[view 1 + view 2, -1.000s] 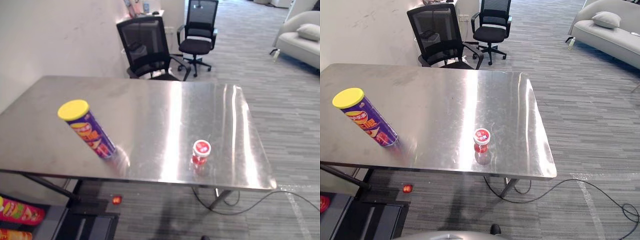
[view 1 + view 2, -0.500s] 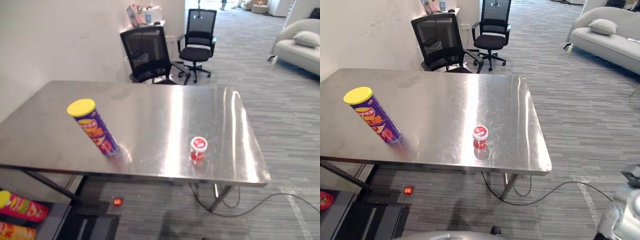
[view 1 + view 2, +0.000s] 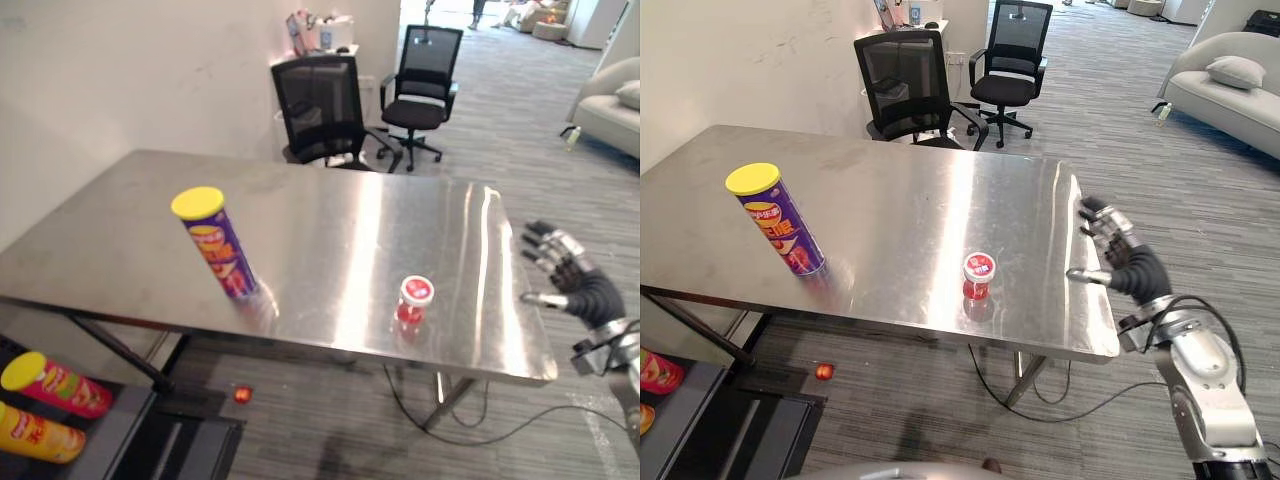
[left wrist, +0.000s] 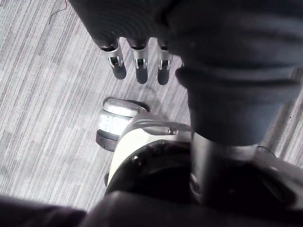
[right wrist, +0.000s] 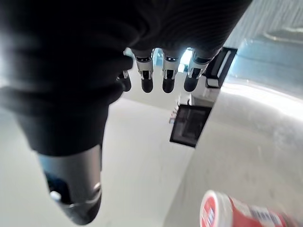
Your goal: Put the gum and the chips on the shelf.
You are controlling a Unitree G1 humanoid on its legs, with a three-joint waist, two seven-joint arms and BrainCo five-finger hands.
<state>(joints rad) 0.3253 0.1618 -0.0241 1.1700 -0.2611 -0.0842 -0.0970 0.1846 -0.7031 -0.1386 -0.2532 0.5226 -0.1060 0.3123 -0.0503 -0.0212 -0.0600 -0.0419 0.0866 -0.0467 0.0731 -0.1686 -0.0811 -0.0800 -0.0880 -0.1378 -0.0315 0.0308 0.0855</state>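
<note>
The worktop (image 3: 330,225) is carrying both items: the chips can (image 3: 222,246) is standing upright towards its left, and the gum tub (image 3: 413,300) is sitting near the front edge, well apart from it. Your right hand (image 3: 1122,252) is hovering just off the right edge, fingers spread and empty; your left hand (image 4: 137,66) is hanging over the floor, fingers straight, holding nothing. Judging the gum as first pick, you should be coming in level and closing low round the tub so it is not tipping.
</note>
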